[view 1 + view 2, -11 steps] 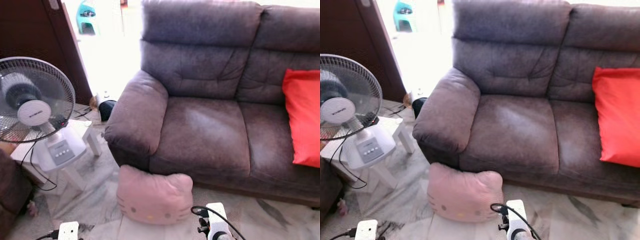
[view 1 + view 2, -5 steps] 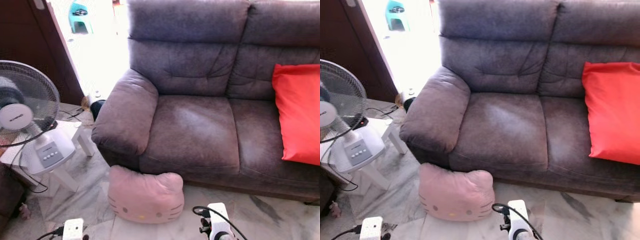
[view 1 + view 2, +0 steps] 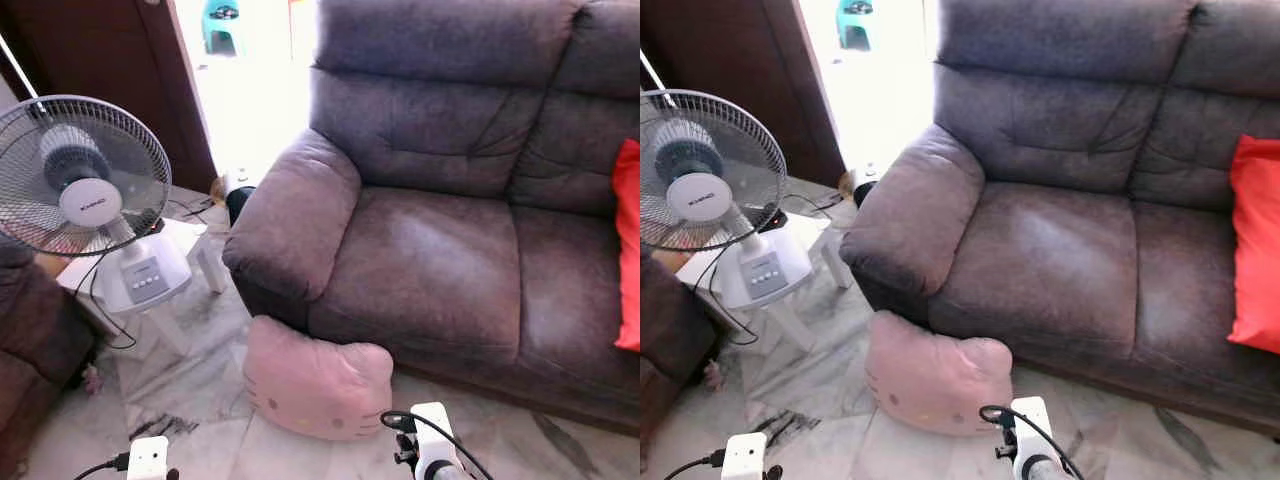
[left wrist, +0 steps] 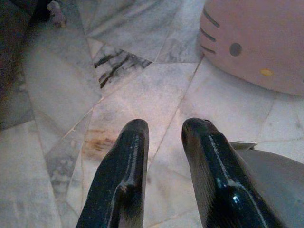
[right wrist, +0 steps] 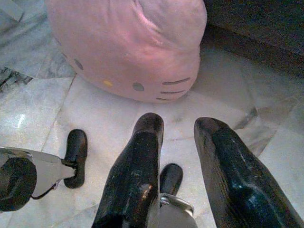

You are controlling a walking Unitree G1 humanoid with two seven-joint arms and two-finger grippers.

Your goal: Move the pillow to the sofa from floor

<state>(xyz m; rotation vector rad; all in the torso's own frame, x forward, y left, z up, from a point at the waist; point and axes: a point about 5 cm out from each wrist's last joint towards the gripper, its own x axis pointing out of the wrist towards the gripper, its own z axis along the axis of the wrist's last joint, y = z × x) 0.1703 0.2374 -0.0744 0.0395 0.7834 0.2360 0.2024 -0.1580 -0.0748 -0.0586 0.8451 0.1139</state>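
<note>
A pink cat-face pillow (image 3: 317, 388) lies on the marble floor, leaning against the front of the grey-brown sofa (image 3: 440, 250) below its left armrest. My right gripper (image 5: 179, 128) hangs open a short way in front of the pillow (image 5: 128, 47), holding nothing. Over bare floor to the pillow's left, my left gripper (image 4: 164, 128) is open too, with the pillow (image 4: 256, 42) off to one side. Both wrists show at the bottom edge of the eye views.
A standing fan (image 3: 85, 180) sits on a low white table (image 3: 200, 255) to the left, its cable trailing on the floor. A red cushion (image 3: 1255, 250) rests on the sofa's right seat. A dark door (image 3: 110, 60) and a bright doorway stand behind.
The camera has swung to the left: the sofa, pillow and fan all sit further right in the picture. The pillow stays on the floor and both grippers hang as before.
</note>
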